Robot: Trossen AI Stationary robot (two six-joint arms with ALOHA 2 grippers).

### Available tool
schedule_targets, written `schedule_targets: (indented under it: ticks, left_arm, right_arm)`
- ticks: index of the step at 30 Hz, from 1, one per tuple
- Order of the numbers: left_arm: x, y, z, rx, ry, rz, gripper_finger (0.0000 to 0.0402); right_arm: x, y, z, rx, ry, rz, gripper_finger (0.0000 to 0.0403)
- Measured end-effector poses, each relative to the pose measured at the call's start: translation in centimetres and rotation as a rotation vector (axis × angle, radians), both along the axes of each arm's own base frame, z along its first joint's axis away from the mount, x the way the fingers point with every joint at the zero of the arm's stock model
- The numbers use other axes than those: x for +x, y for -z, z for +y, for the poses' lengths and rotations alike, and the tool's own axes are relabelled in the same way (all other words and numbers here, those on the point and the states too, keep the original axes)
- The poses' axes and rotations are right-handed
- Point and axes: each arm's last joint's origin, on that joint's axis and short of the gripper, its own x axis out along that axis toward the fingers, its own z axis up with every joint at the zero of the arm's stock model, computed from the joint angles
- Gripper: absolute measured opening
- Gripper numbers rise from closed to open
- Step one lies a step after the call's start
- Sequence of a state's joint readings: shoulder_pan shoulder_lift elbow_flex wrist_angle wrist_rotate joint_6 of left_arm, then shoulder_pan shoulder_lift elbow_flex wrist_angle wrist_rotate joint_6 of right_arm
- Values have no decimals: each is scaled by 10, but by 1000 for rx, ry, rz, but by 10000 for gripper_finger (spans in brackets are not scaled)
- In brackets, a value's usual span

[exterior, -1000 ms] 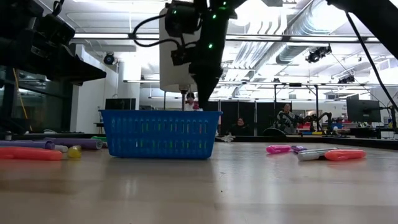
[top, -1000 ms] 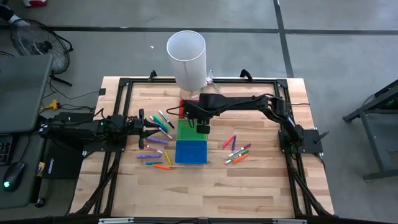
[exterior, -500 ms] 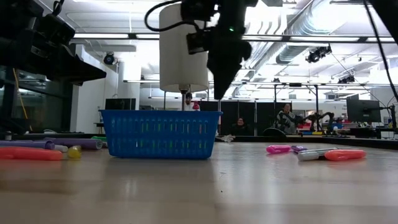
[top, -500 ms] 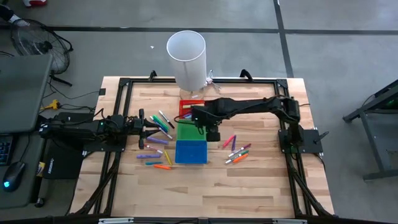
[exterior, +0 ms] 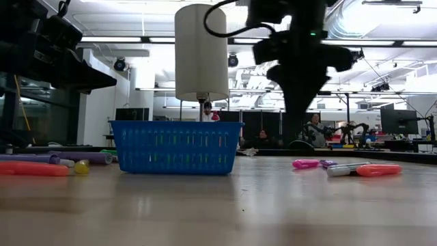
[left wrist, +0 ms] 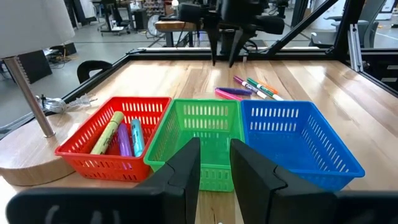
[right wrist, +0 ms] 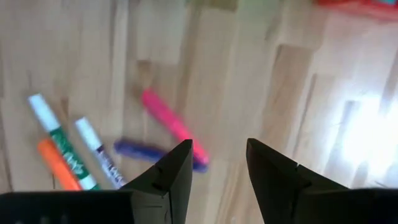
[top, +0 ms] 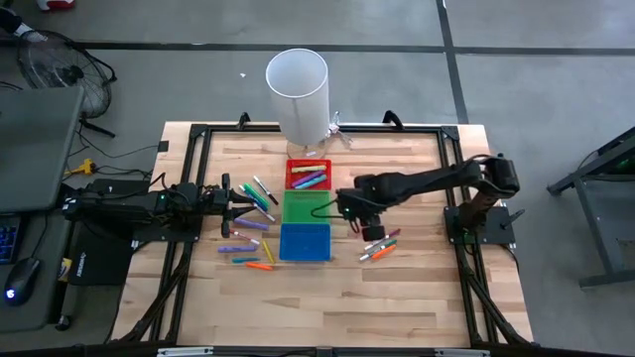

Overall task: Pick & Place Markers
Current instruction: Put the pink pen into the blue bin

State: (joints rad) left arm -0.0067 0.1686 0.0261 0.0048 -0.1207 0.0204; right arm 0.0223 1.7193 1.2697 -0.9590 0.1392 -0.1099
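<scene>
Three bins stand in a row at mid-table: red (top: 309,175), green (top: 303,206) and blue (top: 305,241). The red bin (left wrist: 81,146) holds a few markers (left wrist: 118,134). Loose markers lie flat on the wood left of the bins (top: 253,213) and right of them (top: 379,243). My right gripper (top: 359,213) hangs open above the right group, pointing down, over a pink marker (right wrist: 174,127) and a dark blue one (right wrist: 140,149); it touches nothing. My left gripper (left wrist: 214,171) rests at the left, level, slightly open, facing the bins.
A tall white cylinder (top: 298,89) on a stand with a wooden base (left wrist: 25,162) stands at the far edge behind the red bin. Black frame rails (top: 193,134) border the table. Bare wood lies toward the near edge (top: 327,307). People sit in the room beyond (exterior: 314,126).
My right gripper has swung from above the red and green bins toward the table's right edge and now hangs over the right group of markers, still open. Nothing else has moved.
</scene>
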Motion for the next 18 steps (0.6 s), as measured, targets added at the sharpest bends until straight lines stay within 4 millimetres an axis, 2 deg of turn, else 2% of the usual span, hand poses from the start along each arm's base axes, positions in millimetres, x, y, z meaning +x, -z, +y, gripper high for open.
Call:
schedule_targets:
  ticks: [4,10,18]
  left_arm:
    - [0,0,0,0,0,0,85]
    - [0,0,0,0,0,0,85]
    - [0,0,0,0,0,0,85]
  right_arm:
    - [-9,9,7,18,-42,11,139]
    - [-10,22,13,138,-235,-11,139]
    - [-7,34,3,62,-332,-2,139]
